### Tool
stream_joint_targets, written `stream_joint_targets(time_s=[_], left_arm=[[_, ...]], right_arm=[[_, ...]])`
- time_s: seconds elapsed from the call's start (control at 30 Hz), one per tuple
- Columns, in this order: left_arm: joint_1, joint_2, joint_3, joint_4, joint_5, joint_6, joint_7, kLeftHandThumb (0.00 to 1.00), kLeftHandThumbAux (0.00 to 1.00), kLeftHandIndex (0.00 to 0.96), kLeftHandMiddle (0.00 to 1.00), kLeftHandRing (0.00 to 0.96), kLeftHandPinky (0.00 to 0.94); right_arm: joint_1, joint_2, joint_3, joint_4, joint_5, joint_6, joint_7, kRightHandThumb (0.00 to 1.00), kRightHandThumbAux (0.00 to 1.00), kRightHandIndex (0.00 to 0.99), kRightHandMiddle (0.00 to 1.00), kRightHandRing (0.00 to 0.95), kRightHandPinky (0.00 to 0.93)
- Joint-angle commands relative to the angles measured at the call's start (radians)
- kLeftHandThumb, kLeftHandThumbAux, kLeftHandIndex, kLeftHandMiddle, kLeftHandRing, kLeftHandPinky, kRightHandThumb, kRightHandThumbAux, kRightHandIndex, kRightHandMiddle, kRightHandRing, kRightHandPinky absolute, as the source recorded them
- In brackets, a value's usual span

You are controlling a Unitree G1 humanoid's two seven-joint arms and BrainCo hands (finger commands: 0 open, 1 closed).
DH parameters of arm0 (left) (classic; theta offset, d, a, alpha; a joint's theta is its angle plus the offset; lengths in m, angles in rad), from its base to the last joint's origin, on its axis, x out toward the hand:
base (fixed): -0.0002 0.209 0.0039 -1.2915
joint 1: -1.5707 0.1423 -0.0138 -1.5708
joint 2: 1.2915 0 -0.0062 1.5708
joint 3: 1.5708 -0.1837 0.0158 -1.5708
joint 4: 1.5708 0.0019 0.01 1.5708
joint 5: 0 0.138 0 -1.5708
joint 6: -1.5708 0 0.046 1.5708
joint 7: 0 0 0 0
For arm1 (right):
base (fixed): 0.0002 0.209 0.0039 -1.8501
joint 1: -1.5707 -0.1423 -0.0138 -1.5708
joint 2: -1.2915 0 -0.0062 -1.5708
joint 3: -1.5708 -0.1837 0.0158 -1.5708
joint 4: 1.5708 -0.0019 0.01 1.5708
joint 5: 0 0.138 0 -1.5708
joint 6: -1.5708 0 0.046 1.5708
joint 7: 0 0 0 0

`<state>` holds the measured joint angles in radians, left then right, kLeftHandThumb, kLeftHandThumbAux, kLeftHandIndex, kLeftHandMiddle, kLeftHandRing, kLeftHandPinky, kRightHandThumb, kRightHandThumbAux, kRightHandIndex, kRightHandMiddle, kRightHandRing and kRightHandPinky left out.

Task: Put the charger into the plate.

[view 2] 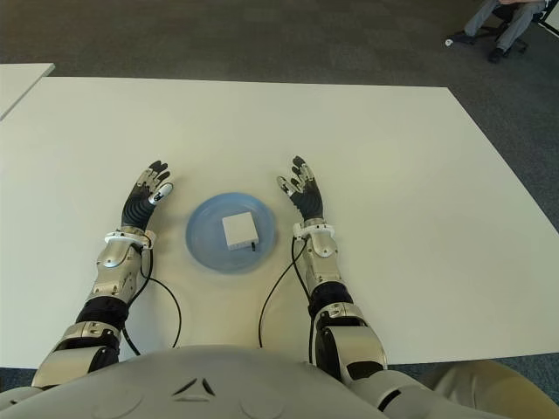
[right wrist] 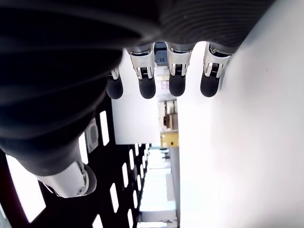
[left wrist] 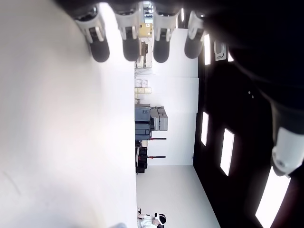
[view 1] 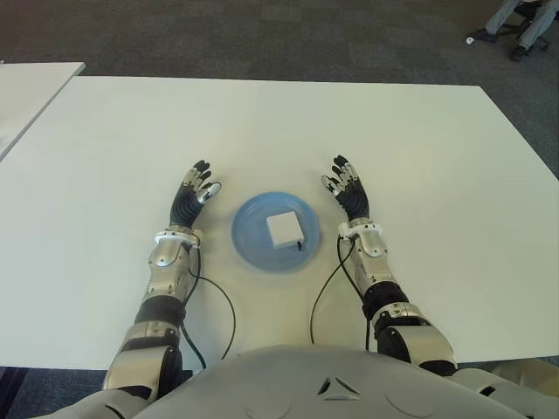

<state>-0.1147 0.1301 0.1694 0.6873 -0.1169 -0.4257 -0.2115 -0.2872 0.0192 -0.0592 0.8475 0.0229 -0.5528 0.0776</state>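
The small white square charger [view 1: 286, 229] already lay inside the round blue plate [view 1: 249, 246] on the white worktop [view 1: 437, 175]. Left hand [view 1: 193, 197] and right hand [view 1: 348, 192] flanked the plate, fingers spread, holding nothing. The placing looked done; no further move seemed needed.

No readable text, labels or numbers anywhere. The charger [view 1: 285, 229] face is plain white. Nothing is legible on the plate [view 1: 249, 240] or the table [view 1: 437, 175].

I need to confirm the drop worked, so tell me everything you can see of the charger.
The charger is a small white square block with rounded corners, plastic by its look, lying flat inside the blue plate, a little right of the plate's middle. A small dark part shows at its near right corner. Neither hand touches it.
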Motion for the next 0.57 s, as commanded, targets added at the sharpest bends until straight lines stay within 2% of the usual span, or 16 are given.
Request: stream_joint_targets(time_s=[0.03,0.57], left_arm=[[0.045,-0.004,-0.015,0.036,0.014,0.071,0.008,0.0,0.557,0.021,0.096,0.093,0.12],[0.048,-0.007,-0.024,0.031,0.019,0.072,0.025,0.0,0.568,0.02,0.106,0.106,0.119]], right_arm=[[0.046,0.013,0.004,0.036,-0.002,0.031,-0.004,0.0,0.663,0.002,0.071,0.05,0.047],[0.052,0.022,0.006,0.041,-0.002,0.02,-0.002,0.0,0.644,0.01,0.079,0.061,0.063]])
